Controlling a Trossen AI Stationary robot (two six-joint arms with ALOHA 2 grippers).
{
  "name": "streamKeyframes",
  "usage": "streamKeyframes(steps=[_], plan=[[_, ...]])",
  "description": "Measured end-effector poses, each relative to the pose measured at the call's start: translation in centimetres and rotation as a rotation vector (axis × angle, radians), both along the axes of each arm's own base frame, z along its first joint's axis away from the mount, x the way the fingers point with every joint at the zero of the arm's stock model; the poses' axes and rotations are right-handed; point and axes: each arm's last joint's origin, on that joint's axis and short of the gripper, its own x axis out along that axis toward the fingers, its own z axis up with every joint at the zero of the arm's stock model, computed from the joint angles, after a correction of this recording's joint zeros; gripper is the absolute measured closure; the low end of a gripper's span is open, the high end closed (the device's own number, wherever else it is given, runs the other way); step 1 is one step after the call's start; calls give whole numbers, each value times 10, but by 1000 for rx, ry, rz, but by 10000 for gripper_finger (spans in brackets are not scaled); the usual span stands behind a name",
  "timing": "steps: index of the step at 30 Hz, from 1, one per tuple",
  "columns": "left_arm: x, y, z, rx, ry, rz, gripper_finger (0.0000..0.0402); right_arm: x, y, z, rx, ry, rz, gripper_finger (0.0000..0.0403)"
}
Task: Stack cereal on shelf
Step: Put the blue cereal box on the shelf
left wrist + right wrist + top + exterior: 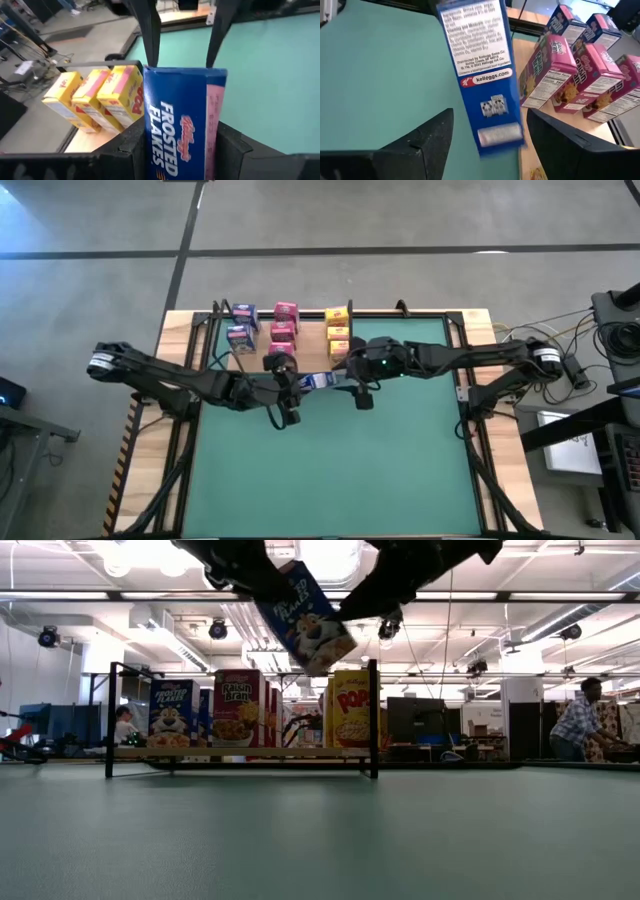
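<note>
A blue Frosted Flakes cereal box (308, 618) hangs tilted in the air above the green mat, in front of the shelf. My left gripper (181, 137) is shut on one end of it. My right gripper (490, 127) is open, and its fingers stand on either side of the box's other end (496, 134) with a gap on both sides. On the light-wood shelf (300, 752) at the table's far edge stand blue boxes (240, 326), pink boxes (284, 326) and yellow boxes (338, 330), upright on their bottoms. My left gripper pinches the blue box between its two fingers at the end nearest its wrist (175, 150), coming from the table's left and slanting a little downward, with the fingers along the box. The box is lifted clear of the mat and sits tilted.
The green mat (330, 470) lies bare toward the near edge. Black frame posts (373, 715) stand at the shelf's ends. Cables and equipment (600, 350) sit off the table's right side. People (580, 720) are in the room behind.
</note>
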Motion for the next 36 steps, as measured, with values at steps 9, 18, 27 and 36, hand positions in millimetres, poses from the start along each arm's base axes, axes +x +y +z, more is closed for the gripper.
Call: streamKeyframes(steps=[9,18,27,36], plan=[[-34,3,13,-120,94,-70,261,-11,1,5,44,34,-23,156],[-54,2,64,-259,197,-71,261,-13,1,2,35,69,-19,158],[-81,9,102,-231,582,137,261,-13,1,2,35,69,-19,160],[-89,21,81,-156,719,198,261,-13,1,1,35,69,-19,157]])
